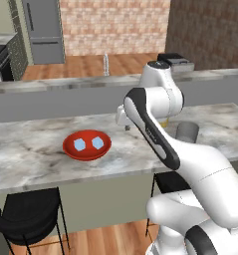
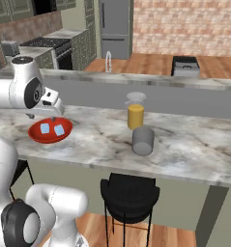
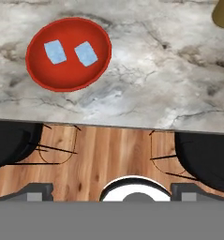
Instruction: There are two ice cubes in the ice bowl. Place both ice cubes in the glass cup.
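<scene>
You had one marble island counter [image 1: 36,159], two black stools [image 3: 12,140] below its near edge, one red ice bowl [image 3: 69,54] holding two ice cubes [image 3: 55,51], and one glass cup [image 2: 143,141] beside one orange-juice glass [image 2: 135,112]. Bare marble lay between bowl and cup. The gripper [image 3: 111,190] hung above the counter's near edge, jaws wide apart, holding nothing.

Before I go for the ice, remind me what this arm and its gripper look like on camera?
The arm is glossy white, built of rounded, bulbous segments with dark grey to black bands and caps at the joints; one black strip runs along the forearm link. No loose cables are visible. The gripper shows as two small, dark grey, blocky finger tips in the hand view.
</scene>
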You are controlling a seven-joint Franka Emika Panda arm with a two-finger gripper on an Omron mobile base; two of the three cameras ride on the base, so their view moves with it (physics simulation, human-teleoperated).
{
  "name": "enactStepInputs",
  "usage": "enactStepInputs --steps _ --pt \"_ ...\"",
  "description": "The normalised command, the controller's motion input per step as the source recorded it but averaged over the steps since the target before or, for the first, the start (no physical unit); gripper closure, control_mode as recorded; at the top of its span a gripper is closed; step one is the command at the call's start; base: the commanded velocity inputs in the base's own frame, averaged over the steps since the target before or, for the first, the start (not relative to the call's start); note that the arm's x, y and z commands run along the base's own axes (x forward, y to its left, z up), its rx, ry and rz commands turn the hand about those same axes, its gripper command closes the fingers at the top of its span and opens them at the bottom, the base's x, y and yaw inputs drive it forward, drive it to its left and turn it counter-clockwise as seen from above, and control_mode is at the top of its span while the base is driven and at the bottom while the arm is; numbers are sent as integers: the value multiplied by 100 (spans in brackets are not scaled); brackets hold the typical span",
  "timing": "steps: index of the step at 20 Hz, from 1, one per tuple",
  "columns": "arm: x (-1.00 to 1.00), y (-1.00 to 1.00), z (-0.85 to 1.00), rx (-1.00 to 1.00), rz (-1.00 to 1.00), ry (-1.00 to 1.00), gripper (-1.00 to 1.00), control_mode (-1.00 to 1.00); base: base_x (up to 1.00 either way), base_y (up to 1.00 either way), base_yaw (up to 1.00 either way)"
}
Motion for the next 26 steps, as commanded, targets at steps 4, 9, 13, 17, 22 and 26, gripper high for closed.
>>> enactStepInputs --steps 4,9,13,17,22,26 --pt "9 16 0 1 0 0 -100 -100 0 0 0" --pt "3 4 0 0 0 0 -100 -100 0 0 0" --pt "27 42 -1 0 0 1 -100 -100 0 0 0" --pt "39 47 -7 0 0 1 -100 -100 0 0 0" --pt "38 46 -7 -6 0 2 -100 -100 0 0 0" --pt "16 32 -22 -11 0 0 -100 -100 0 0 0"
